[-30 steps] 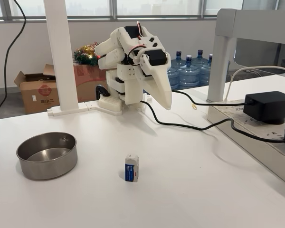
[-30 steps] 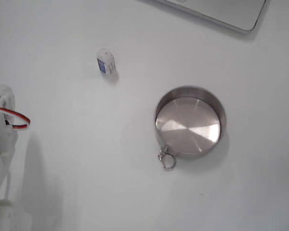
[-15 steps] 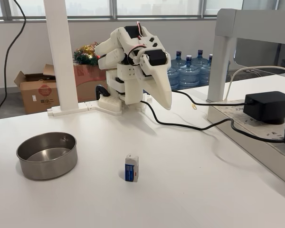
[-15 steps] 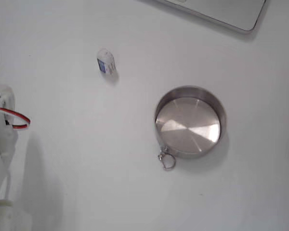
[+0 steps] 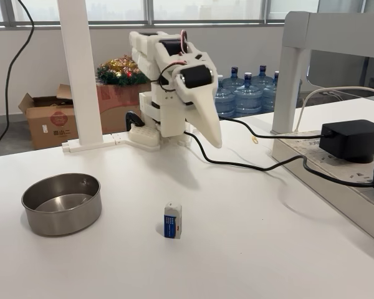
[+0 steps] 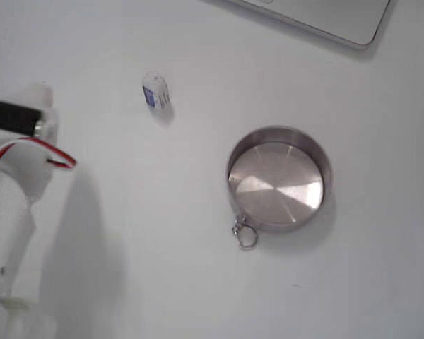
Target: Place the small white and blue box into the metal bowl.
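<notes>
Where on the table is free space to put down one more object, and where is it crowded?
The table is bare in front of the box and between the box and the metal bowl. It is crowded at the right edge in the side fixed view: a black cable and a power adapter.

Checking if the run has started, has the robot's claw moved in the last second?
Yes. The claw has shifted slightly left and unfolded from its rest pose, judged against the water bottles behind it; the small white and blue box stays untouched.
</notes>
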You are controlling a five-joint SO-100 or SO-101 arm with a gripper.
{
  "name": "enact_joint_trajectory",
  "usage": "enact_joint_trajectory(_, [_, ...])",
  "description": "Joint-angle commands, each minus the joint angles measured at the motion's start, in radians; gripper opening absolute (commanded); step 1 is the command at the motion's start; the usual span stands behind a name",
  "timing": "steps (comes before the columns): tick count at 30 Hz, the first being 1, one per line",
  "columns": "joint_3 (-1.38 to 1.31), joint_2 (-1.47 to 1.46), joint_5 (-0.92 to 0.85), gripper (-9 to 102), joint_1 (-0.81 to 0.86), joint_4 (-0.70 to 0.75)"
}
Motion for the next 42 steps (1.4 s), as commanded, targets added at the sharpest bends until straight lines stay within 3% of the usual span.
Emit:
enact_joint_trajectory(1, [0.046,-0.279,0.298,-4,0.060,-0.482])
enact_joint_trajectory(6, [0.044,-0.607,0.440,-4,0.164,-0.950])
enact_joint_trajectory(12, [0.040,-1.002,0.462,-4,0.167,-1.272])
enact_joint_trajectory(16, [-0.003,-1.189,0.621,-4,0.255,-1.463])
enact_joint_trajectory(23, [-0.083,-1.463,0.940,-4,0.261,-1.568])
enact_joint_trajectory(39, [-0.207,-1.756,1.123,-4,0.261,-1.758])
enact_joint_trajectory(42, [-0.241,-1.796,1.131,2,0.262,-1.809])
